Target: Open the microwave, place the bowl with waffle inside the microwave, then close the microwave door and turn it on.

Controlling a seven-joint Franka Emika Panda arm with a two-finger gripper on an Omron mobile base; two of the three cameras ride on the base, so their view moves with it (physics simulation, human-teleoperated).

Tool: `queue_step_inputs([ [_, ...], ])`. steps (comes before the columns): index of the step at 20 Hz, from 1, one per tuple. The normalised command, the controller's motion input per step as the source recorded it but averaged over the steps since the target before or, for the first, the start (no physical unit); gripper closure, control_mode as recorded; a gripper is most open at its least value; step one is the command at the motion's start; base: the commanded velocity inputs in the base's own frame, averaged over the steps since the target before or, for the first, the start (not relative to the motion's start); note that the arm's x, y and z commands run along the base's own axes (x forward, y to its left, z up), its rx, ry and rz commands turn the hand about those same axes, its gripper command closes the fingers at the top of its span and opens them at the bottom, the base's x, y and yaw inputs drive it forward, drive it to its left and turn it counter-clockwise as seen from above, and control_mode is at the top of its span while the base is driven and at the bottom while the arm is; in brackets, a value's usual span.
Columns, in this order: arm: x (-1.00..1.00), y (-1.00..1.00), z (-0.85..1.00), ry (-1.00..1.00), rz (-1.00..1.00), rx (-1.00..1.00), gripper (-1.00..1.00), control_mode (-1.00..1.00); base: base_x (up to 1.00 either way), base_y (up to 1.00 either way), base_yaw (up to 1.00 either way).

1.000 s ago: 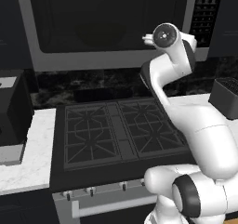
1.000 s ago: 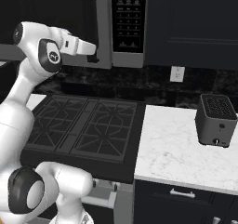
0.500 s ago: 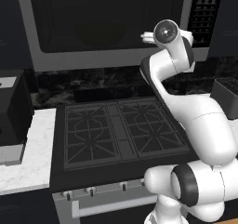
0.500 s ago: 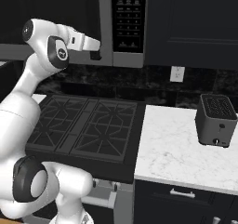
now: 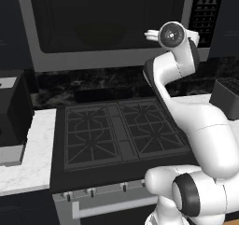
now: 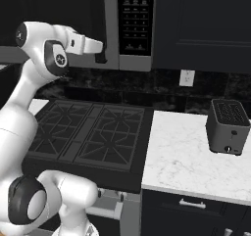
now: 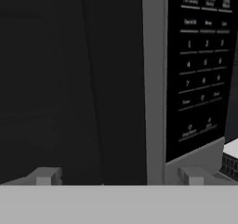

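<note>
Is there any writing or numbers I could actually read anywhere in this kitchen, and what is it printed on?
Microwave button panel: rows of small pale marks laid out like a keypad, with what look like word labels above and below, the digits 1 to 9 readable, the labels too blurred to read.
Toaster: no lettering visible.
Stove: no lettering visible.
Nothing but the digits can be quoted with confidence.

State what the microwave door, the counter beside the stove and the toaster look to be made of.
Microwave door: dark, faintly glossy glass in a matte grey frame that looks like brushed metal. Counter: white stone with grey veining, probably marble or an imitation. Toaster: dark casing, likely painted metal or plastic; the render leaves it open.
</note>
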Motion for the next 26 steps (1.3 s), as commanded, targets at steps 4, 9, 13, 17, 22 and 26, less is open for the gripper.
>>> queue_step_inputs([
  [4, -0.45, -0.15, 0.25, -0.15, 0.0, 0.01, -1.0, -1.0, 0.0, 0.0, 0.0],
  [9, -0.99, -0.33, 0.08, -0.19, 0.0, 0.03, -1.0, -1.0, 0.0, 0.0, 0.0],
  [13, -1.0, -0.39, 0.06, -0.24, 0.0, 0.05, -1.0, -1.0, 0.0, 0.0, 0.0],
  [17, -1.0, -0.3, 0.22, -0.13, 0.0, 0.09, -1.0, -1.0, 0.0, 0.0, 0.0],
  [22, -0.89, -0.38, 0.06, 0.05, 0.0, 0.21, -1.0, -1.0, 0.0, 0.0, 0.0],
  [26, -0.23, -0.12, 0.0, 0.08, 0.0, 0.27, -1.0, -1.0, 0.0, 0.0, 0.0],
])
